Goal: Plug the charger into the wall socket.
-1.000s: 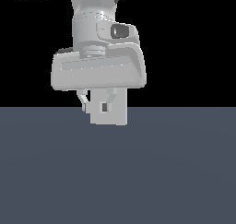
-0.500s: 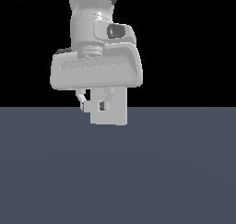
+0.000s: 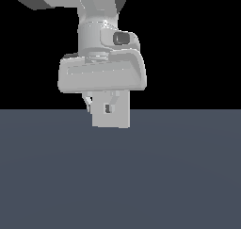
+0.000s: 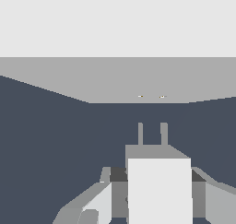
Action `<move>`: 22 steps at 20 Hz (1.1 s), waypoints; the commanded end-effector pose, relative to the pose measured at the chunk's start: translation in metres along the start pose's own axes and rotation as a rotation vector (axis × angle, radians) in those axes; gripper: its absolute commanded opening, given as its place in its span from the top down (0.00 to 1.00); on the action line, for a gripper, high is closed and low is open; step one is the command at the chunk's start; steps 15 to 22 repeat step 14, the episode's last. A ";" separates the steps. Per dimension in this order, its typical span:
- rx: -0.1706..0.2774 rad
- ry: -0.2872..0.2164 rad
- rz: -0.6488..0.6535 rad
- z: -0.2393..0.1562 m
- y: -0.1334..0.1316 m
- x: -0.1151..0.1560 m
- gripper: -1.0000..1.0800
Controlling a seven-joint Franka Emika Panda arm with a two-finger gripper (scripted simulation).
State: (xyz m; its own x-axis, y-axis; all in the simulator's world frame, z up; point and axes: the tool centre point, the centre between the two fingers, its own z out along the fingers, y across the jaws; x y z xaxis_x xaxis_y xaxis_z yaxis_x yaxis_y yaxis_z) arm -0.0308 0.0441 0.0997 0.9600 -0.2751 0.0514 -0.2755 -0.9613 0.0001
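Arm (image 3: 96, 16) is plain pale grey, smooth cylindrical links, darker grey shading on the upper link, no cables or markings visible. Wrist has a small dark rounded-rectangle inset on its side; below it the gripper (image 3: 107, 109) body is a wide, rounded light-grey housing. Fingers (image 4: 94, 204) are angular grey-white with dark grey pads.

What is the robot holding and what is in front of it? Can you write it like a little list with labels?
held thing: charger, pale boxy block, clamped in the gripper
prongs: two short thin prongs, pointing toward the wall socket
wall socket: flat pale grey block ahead, with two tiny yellowish dots
gap: prongs not yet touching the socket
floor: dark grey-blue surface
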 end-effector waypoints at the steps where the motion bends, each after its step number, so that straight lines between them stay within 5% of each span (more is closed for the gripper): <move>1: 0.000 0.000 0.000 0.000 0.000 0.010 1.00; 22: 0.000 0.000 0.001 0.001 0.000 0.032 1.00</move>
